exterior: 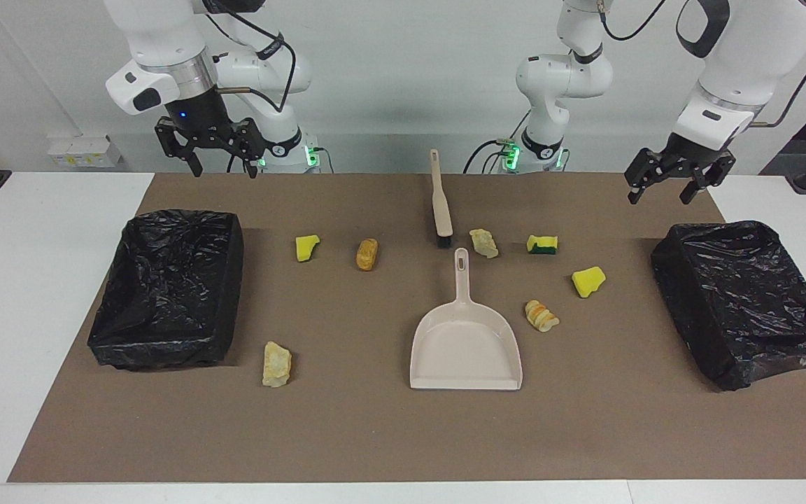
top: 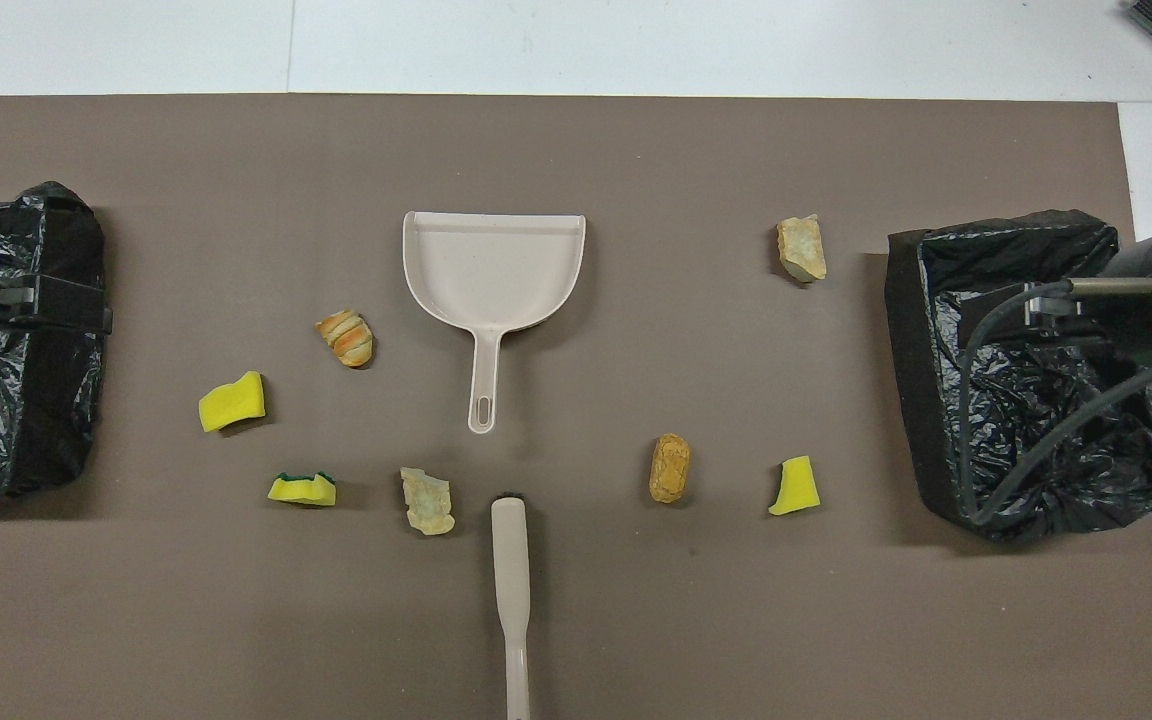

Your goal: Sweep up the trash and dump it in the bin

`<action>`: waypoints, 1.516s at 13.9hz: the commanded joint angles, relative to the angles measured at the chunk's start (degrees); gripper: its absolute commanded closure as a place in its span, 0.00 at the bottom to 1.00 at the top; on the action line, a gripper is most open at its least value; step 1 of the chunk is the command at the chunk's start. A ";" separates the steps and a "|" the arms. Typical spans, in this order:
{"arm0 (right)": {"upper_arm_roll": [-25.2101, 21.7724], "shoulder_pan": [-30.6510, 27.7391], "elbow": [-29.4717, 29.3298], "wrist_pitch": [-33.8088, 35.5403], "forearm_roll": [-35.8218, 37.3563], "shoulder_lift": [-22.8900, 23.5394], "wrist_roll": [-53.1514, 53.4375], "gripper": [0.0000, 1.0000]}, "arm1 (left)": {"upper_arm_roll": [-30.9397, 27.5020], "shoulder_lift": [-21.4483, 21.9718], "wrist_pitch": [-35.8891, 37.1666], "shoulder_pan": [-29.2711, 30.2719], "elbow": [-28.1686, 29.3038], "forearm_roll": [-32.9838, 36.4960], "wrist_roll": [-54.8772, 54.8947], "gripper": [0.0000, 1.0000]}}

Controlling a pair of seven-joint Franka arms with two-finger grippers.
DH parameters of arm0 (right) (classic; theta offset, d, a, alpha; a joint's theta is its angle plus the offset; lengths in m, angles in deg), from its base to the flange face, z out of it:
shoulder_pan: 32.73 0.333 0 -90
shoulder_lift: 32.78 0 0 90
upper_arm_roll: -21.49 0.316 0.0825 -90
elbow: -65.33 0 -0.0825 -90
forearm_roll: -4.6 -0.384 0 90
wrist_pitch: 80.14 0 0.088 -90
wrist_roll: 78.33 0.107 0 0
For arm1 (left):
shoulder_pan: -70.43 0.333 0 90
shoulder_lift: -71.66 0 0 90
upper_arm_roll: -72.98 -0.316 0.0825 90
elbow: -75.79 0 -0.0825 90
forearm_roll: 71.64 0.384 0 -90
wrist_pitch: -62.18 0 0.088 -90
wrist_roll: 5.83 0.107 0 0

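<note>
Overhead, brush [top: 511,580] handle cut off — left gripper [exterior: 679,183] partly visible, trash [top: 669,468] scattered

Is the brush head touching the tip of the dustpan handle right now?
Apart. The overhead view shows a strip of brown mat between the brush head and the dustpan handle's tip; the facing view shows the same gap.

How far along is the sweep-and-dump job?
Nothing looks done: all seven scraps lie on the brown mat, among them the green-backed sponge and bread-like piece. Nothing is in hand: the left tool and right tool hang open and empty above the two sides of the mat. Dustpan and brush lie untouched. All sweeping and dumping into a black-lined bin is left.
</note>
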 commanded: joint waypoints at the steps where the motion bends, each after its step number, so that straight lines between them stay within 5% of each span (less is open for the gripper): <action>1: 0.21 -0.64 1.52 -1.25 -1.17 -1.11 -0.77 0.00 | 0.22 0.77 1.73 0.68 0.21 0.63 0.85 0.00; 11: 0.21 -0.91 1.52 -0.63 -1.17 -1.11 -0.77 0.00 | 0.92 1.47 2.89 -0.28 2.66 -0.94 1.02 0.00; 21: 0.21 -0.38 1.44 -3.18 -0.48 -0.15 -0.77 0.00 | 1.01 5.08 -16.71 -18.98 25.33 -2.01 -8.53 0.00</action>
